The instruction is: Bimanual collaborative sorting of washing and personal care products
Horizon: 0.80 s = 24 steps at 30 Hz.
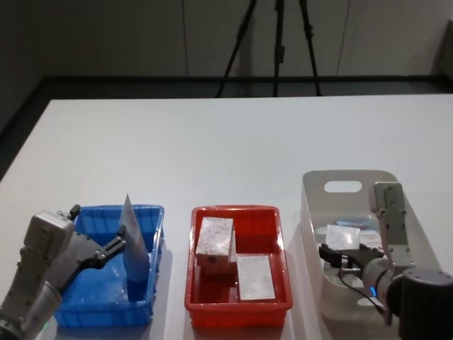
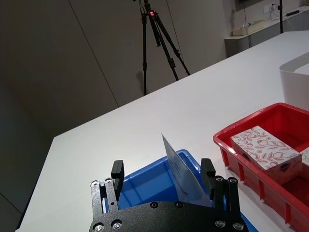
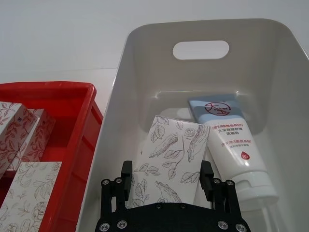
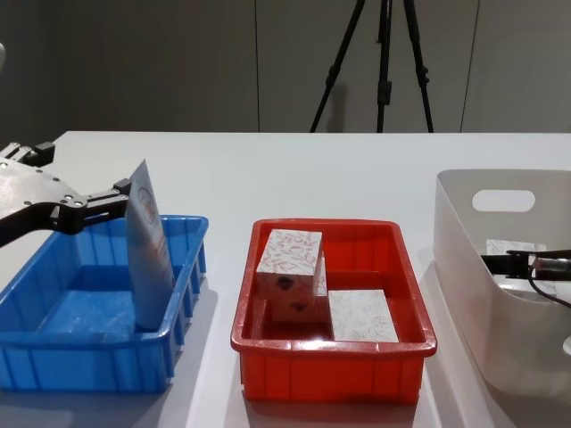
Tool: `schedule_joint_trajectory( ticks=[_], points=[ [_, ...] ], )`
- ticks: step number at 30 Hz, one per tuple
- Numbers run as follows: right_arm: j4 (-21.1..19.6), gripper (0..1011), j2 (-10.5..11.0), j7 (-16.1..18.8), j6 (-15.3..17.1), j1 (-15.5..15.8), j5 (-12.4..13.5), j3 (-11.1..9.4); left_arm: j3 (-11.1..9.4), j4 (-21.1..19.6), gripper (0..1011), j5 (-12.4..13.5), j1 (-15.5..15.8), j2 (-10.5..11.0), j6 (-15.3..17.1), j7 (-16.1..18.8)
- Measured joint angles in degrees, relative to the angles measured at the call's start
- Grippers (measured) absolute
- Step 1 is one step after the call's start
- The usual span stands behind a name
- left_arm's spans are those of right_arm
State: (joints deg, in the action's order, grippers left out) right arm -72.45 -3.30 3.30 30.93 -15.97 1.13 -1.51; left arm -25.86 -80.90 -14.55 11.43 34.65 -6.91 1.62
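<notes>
Over blue bin (image 1: 85,312): left pincer (image 1: 120,239) spread wide around upright tube (image 1: 134,248), not clamping
White bin (image 3: 145,58): right pincer (image 3: 166,175) gapped astride leafy box (image 3: 169,154); second tube (image 3: 231,140) beside
Red bin (image 1: 265,216): three boxes (image 1: 255,276)

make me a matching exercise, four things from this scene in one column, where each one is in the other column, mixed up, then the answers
Things
1. upright tube
2. lying tube
3. patterned boxes
4. right gripper

Places
A. red bin
B. blue bin, between the left gripper's open fingers
C. over a leafy box in the white bin
D. flat on the white bin's floor

Pairs: 1-B, 2-D, 3-A, 4-C
</notes>
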Motion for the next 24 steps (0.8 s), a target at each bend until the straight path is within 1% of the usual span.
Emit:
schedule_joint_trajectory(
  ticks=[9, 18, 20, 21, 22, 23, 24],
  points=[
    [0.74, 856, -0.65, -0.16, 0.76, -0.59, -0.61, -0.60, 0.00, 0.00, 1002, 0.00, 0.00, 0.00, 0.00, 0.00],
    [0.69, 856, -0.59, -0.19, 0.70, -0.53, -0.52, -0.60, 0.00, 0.00, 1001, 0.00, 0.00, 0.00, 0.00, 0.00],
    [0.67, 873, -0.58, -0.18, 0.67, -0.52, -0.50, -0.59, 0.00, 0.00, 1002, 0.00, 0.00, 0.00, 0.00, 0.00],
    [0.66, 896, -0.57, -0.18, 0.66, -0.52, -0.50, -0.58, 0.00, 0.00, 1002, 0.00, 0.00, 0.00, 0.00, 0.00],
    [0.65, 942, -0.56, -0.19, 0.64, -0.51, -0.49, -0.57, 0.00, 0.00, 1001, 0.00, 0.00, 0.00, 0.00, 0.00],
    [0.64, 942, -0.55, -0.18, 0.64, -0.51, -0.49, -0.57, 0.00, 0.00, 1001, 0.00, 0.00, 0.00, 0.00, 0.00],
    [0.64, 979, -0.55, -0.18, 0.63, -0.50, -0.49, -0.57, 0.00, 0.00, 1002, 0.00, 0.00, 0.00, 0.00, 0.00]
  ],
)
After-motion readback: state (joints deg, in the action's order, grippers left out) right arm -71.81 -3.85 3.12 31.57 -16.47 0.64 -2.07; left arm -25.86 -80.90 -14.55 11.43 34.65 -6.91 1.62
